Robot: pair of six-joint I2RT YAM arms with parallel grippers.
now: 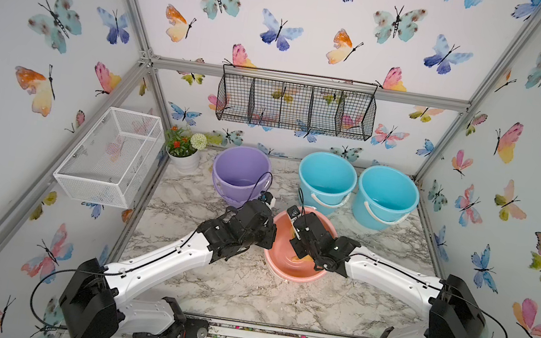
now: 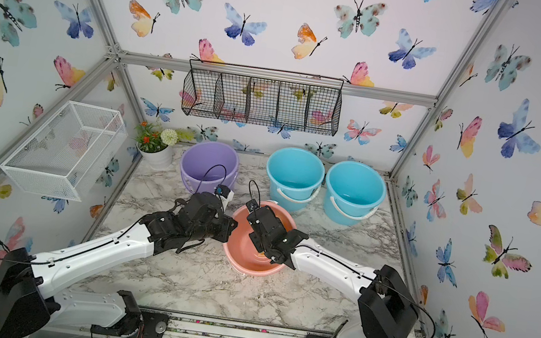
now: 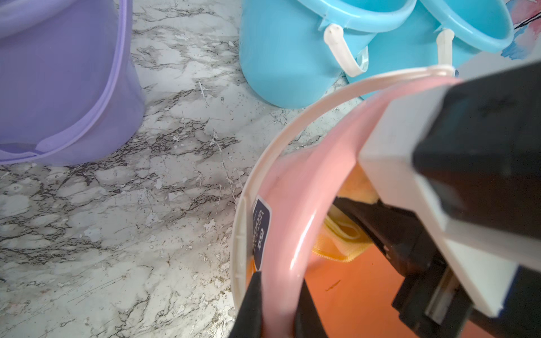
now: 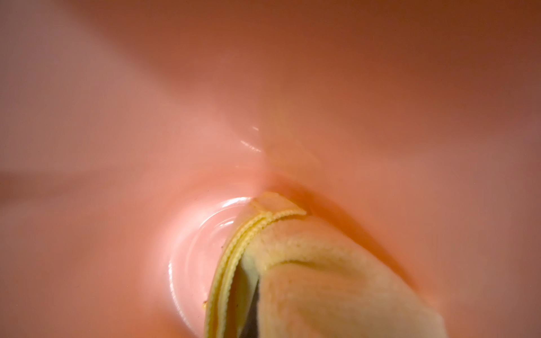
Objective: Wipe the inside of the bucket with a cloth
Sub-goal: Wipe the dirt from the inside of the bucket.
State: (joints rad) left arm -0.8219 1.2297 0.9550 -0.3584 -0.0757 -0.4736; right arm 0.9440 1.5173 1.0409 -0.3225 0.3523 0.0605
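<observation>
walls: butterfly wallpaper (image 1: 284,15) | frame: aluminium bars (image 1: 311,83) | tabletop (image 1: 243,293): grey-veined marble | back wall: black wire basket (image 1: 295,106)

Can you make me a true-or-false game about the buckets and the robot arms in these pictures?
1. The pale yellow fabric cloth is inside the pink plastic bucket. True.
2. The left end effector holds the cloth. False: it grips the pink bucket's rim; the right end effector holds the cloth.
3. Three buckets are sky blue. False: only two sky-blue plastic buckets are there.
4. The lilac plastic bucket stands upright on the table. True.
</observation>
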